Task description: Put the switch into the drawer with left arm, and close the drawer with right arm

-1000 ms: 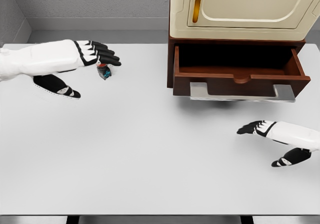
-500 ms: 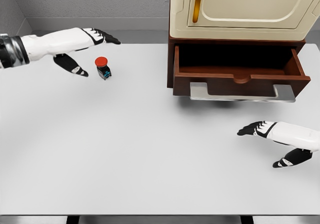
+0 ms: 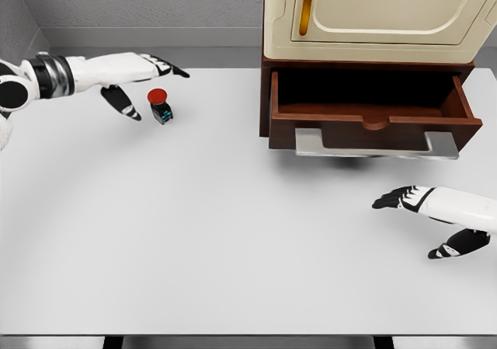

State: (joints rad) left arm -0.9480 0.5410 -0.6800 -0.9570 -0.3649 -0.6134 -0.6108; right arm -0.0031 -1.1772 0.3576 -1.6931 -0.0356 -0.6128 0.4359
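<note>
Still, switch [image 3: 160, 106] on table [image 3: 233, 240].

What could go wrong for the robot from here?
1. The switch stands free on the table; the open left hand is beside it, not around it. A careless reach might tip it or knock it away.
2. The drawer is open, but a cream cabinet hangs over it, so a high carry could bump that.
3. The right hand rests apart from the drawer; closing too soon would shut the switch out.
</note>
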